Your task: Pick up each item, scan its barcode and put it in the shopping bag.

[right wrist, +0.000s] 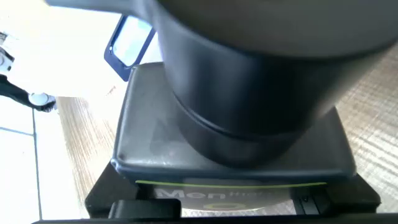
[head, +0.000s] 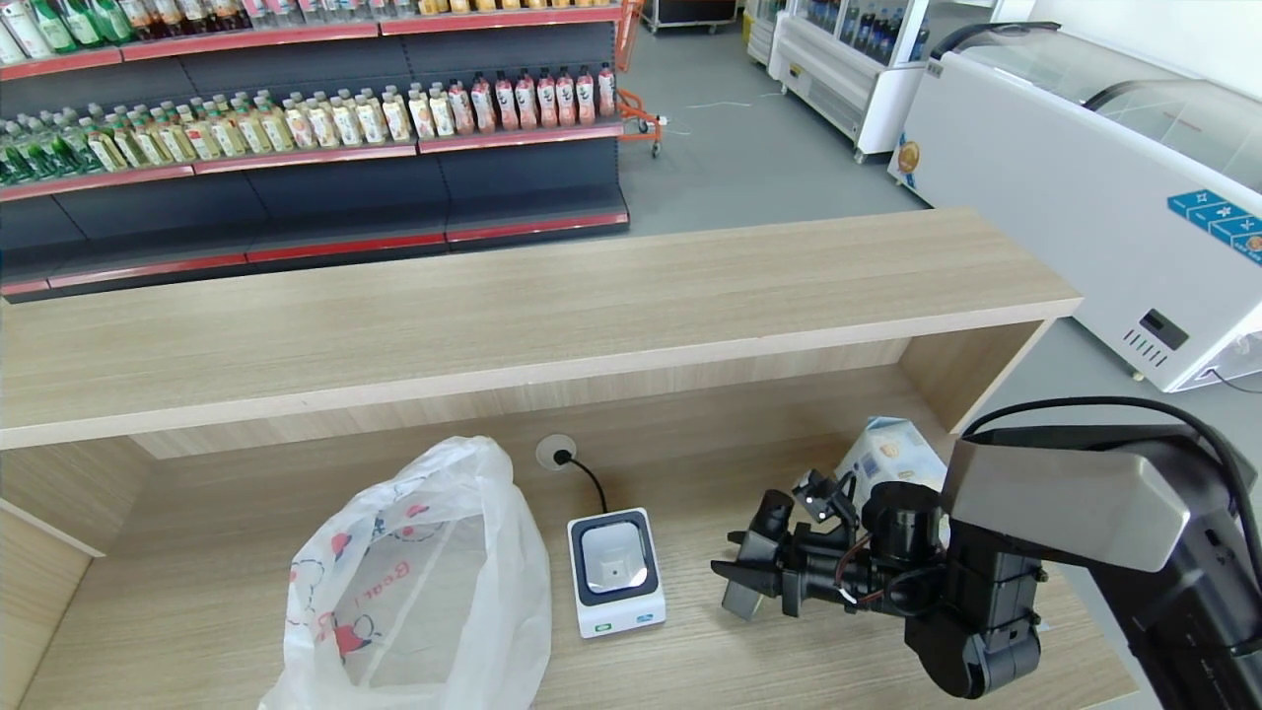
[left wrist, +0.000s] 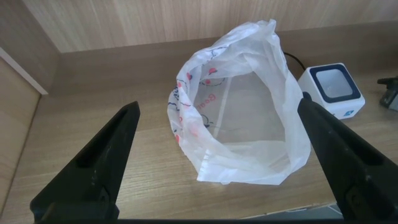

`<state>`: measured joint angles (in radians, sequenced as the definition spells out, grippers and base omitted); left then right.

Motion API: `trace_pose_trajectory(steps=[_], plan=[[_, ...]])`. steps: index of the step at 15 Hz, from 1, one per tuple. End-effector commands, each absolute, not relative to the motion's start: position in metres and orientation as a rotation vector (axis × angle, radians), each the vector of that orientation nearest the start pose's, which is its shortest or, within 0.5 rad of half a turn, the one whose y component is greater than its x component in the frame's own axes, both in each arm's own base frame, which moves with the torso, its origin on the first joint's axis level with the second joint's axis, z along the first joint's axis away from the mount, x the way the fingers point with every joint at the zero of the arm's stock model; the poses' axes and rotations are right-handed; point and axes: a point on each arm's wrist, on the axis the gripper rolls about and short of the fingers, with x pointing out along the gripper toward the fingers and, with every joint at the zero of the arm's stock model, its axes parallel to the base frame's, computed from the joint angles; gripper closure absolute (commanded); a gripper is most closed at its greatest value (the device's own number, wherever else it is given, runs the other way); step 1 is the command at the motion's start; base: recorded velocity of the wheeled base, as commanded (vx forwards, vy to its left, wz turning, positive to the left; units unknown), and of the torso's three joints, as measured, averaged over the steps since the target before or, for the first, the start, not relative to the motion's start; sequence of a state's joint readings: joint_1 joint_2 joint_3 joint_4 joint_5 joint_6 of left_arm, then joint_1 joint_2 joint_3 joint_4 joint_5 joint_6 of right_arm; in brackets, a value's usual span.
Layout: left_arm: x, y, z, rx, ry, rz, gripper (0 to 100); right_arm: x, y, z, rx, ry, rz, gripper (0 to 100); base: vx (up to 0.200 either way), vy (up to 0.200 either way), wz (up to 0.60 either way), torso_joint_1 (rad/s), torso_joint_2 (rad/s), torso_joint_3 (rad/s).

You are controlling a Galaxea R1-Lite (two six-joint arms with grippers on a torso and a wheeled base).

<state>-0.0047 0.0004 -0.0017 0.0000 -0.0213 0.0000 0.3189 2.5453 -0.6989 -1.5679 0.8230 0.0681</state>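
A white plastic shopping bag (head: 424, 582) with red print stands open on the left of the lower counter. The white barcode scanner (head: 613, 570) sits beside it, window facing up. My right gripper (head: 749, 584) hovers low to the right of the scanner, closing on a dark grey bottle (head: 740, 598) with a black cap (right wrist: 249, 74). A blue and white carton (head: 887, 456) lies behind the right arm. In the left wrist view my left gripper (left wrist: 217, 106) hangs open above the bag (left wrist: 242, 112), and the scanner (left wrist: 333, 87) shows beyond it.
A raised wooden ledge (head: 493, 316) runs across the back of the counter, with side walls at both ends. The scanner's black cable (head: 590, 478) leads to a port in the counter. Store shelves and freezers stand beyond.
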Motion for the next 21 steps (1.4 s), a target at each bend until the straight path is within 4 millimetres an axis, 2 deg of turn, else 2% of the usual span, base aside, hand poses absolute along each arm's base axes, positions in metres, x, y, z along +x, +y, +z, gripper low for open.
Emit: trace_pose_trajectory(steps=[1, 7, 10, 12, 14, 15, 16, 18, 21], plan=[[-0.023, 0.0, 0.076, 0.0, -0.002, -0.028, 0, 0.338, 0.128, -0.036, 0.13, 0.308, 1.124, 100, 0.0, 0.0, 0.0, 0.0, 0.0, 0.0], [-0.023, 0.0, 0.076, 0.0, -0.002, -0.026, 0, 0.306, 0.112, 0.013, 0.145, 0.294, 1.101, 100, 0.0, 0.0, 0.0, 0.0, 0.0, 0.0], [-0.023, 0.0, 0.076, 0.0, -0.003, -0.026, 0, 0.277, 0.099, 0.056, 0.145, 0.235, 1.098, 100, 0.0, 0.0, 0.0, 0.0, 0.0, 0.0], [-0.023, 0.0, 0.076, 0.0, -0.002, -0.026, 0, 0.258, 0.094, 0.089, 0.106, 0.131, 1.106, 100, 0.0, 0.0, 0.0, 0.0, 0.0, 0.0], [-0.023, 0.0, 0.076, 0.0, -0.002, -0.026, 0, 0.241, 0.091, 0.108, 0.066, 0.058, 1.117, 100, 0.0, 0.0, 0.0, 0.0, 0.0, 0.0], [-0.023, 0.0, 0.076, 0.0, -0.002, -0.028, 0, 0.22, 0.087, 0.132, 0.056, -0.004, 1.144, 100, 0.0, 0.0, 0.0, 0.0, 0.0, 0.0], [-0.023, 0.0, 0.076, 0.0, -0.002, -0.026, 0, 0.211, 0.085, 0.142, 0.059, -0.021, 1.169, 100, 0.0, 0.0, 0.0, 0.0, 0.0, 0.0], [-0.023, 0.0, 0.076, 0.0, -0.002, -0.028, 0, 0.181, 0.077, 0.18, 0.089, -0.082, 1.237, 100, 0.0, 0.0, 0.0, 0.0, 0.0, 0.0], [-0.023, 0.0, 0.076, 0.0, -0.002, -0.026, 0, 0.157, 0.07, 0.226, 0.024, -0.263, 1.245, 100, 0.0, 0.0, 0.0, 0.0, 0.0, 0.0]])
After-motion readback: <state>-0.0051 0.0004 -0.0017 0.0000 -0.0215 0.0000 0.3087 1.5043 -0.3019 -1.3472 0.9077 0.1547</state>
